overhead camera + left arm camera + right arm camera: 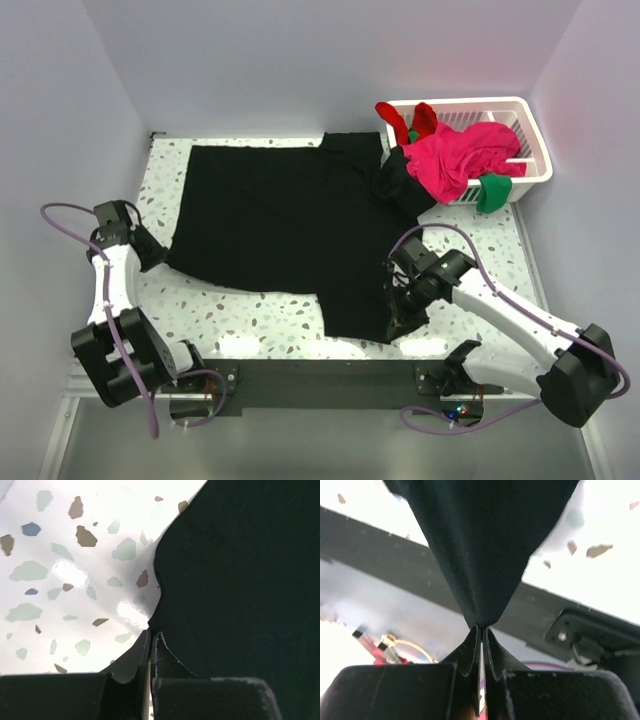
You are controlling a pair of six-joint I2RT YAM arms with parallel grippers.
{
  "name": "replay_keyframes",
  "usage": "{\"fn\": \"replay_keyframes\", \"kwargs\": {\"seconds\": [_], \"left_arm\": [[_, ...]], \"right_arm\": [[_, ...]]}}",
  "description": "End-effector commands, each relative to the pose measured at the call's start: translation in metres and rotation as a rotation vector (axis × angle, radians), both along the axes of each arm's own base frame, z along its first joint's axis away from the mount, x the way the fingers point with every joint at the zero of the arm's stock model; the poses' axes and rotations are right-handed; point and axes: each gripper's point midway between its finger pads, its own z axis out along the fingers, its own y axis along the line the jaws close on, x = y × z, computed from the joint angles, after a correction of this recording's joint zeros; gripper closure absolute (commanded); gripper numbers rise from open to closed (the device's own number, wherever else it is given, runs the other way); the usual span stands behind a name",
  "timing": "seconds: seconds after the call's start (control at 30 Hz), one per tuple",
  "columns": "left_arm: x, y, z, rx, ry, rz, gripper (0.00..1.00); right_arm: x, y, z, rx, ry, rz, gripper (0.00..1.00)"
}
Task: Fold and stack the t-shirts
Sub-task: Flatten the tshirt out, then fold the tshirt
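Lower right in the overhead view, the near sleeve of the large black t-shirt is held up in a tent, clamped in the closed right gripper. At lower left, the left gripper is closed, apparently on the hem corner. The shirt is spread across the middle of the speckled tabletop, long axis left to right, neck judged toward the right. Soft, light cloth is expected to sag and drag, so it is best taken by edges and corners. At upper right, a pink t-shirt, red t-shirt and green t-shirt are heaped in the white basket.
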Motion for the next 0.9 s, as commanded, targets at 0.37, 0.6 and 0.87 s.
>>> {"fn": "replay_keyframes", "kwargs": {"seconds": [0.37,0.6,0.87], "left_arm": [[-0.039,0.010,0.057,0.138,-0.031,0.094,1.00],[-0.032,0.007,0.060,0.125,-0.066,0.063,1.00],[-0.006,0.000,0.042,0.037,-0.063,-0.001,1.00]], "right_arm": [[-0.040,-0.011,0.055,0.022,0.117,0.022,1.00],[0.006,-0.007,0.073,-0.046,-0.046,-0.045,1.00],[0.088,0.014,0.077,-0.059,-0.180,-0.127,1.00]]}}
